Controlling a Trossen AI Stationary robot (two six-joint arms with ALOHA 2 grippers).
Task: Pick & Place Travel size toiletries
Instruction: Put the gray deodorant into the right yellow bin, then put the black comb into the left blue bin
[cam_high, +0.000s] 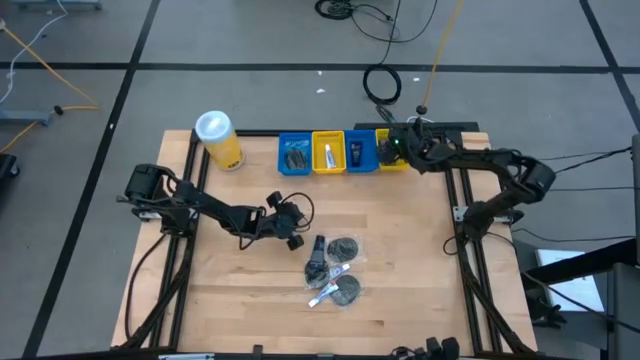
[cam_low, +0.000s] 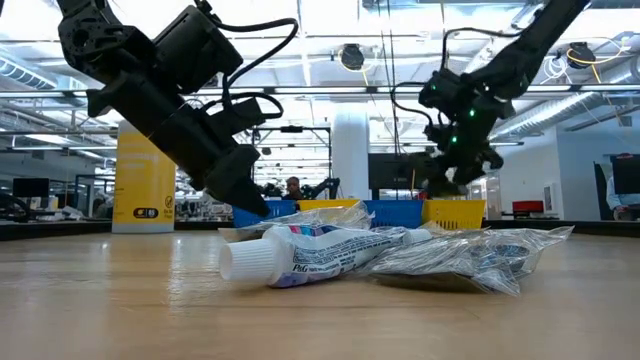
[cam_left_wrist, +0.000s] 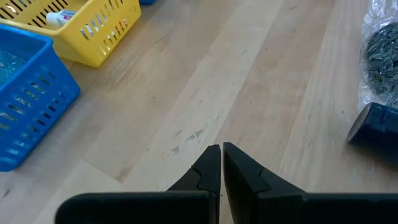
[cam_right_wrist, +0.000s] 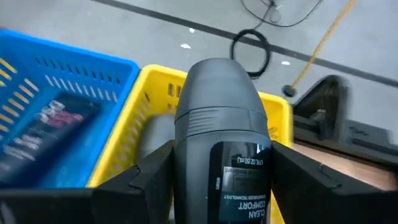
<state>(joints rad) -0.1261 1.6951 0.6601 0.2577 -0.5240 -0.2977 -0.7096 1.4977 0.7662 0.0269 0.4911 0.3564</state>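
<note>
On the wooden table (cam_high: 400, 260) lie the travel size toiletries: a dark bottle (cam_high: 318, 252), two bagged dark discs (cam_high: 343, 247) and thin white tubes (cam_high: 330, 282). In the low view a toothpaste tube (cam_low: 300, 255) lies in front of the crinkled bags (cam_low: 470, 255). My left gripper (cam_high: 296, 228) hovers shut just left of that pile, above bare wood (cam_left_wrist: 221, 152). My right gripper (cam_high: 392, 150) is at the far edge, over the right-hand yellow bin (cam_right_wrist: 155, 118), shut on a dark grey bottle (cam_right_wrist: 217, 124). My right gripper pinches the dark grey bottle between its two fingers (cam_right_wrist: 149, 177), on the two sides of its labelled body (cam_right_wrist: 186, 186). The rounded cap end (cam_right_wrist: 217, 87) sticks out past the fingertips, slanting down. The bottle is lifted clear, above the yellow bin's opening.
A row of bins stands at the table's far edge: blue (cam_high: 295, 153), yellow (cam_high: 328, 153), blue (cam_high: 360, 152), yellow (cam_high: 397, 166), the first three with items inside. A tall yellow canister (cam_high: 220, 140) with a white lid stands left of them. Cables lie on the floor beyond.
</note>
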